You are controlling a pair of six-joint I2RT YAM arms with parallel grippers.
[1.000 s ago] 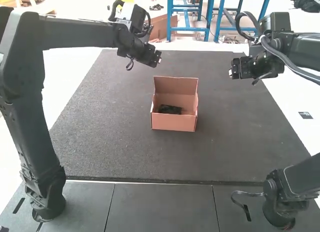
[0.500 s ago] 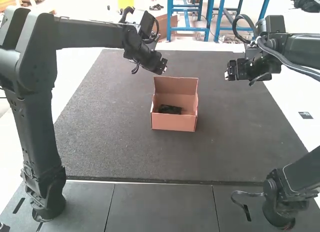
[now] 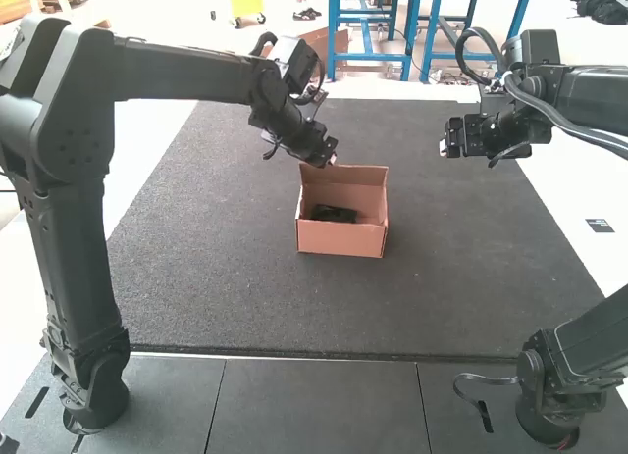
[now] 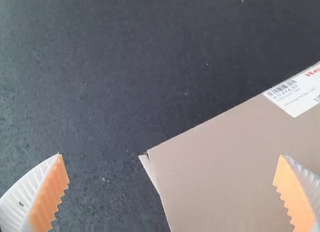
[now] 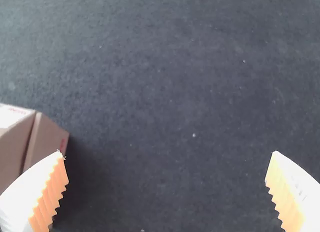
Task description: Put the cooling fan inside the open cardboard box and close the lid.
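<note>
The brown cardboard box [image 3: 340, 236] stands open in the middle of the black mat, its lid [image 3: 344, 177] raised at the far side. Inside it lies the black cooling fan [image 3: 333, 214]. My left gripper [image 3: 320, 158] is open at the lid's far left top corner. In the left wrist view the lid's outer face [image 4: 235, 167], with a white label, lies between the open gripper's [image 4: 170, 199] orange pads [image 4: 47, 194]. My right gripper [image 3: 453, 138] hangs open above the mat, to the right of and beyond the box. A box corner [image 5: 22, 137] shows beside the right gripper [image 5: 167, 192].
The black mat [image 3: 196, 258] extends widely around the box on all sides. A dark table border [image 3: 314, 400] runs along the near edge, with the arm bases at its left and right ends.
My left gripper has come down and to the right, reaching the lid's top corner, and the lid's upper edge now sits lower. My right gripper drifted slightly left, then held still.
</note>
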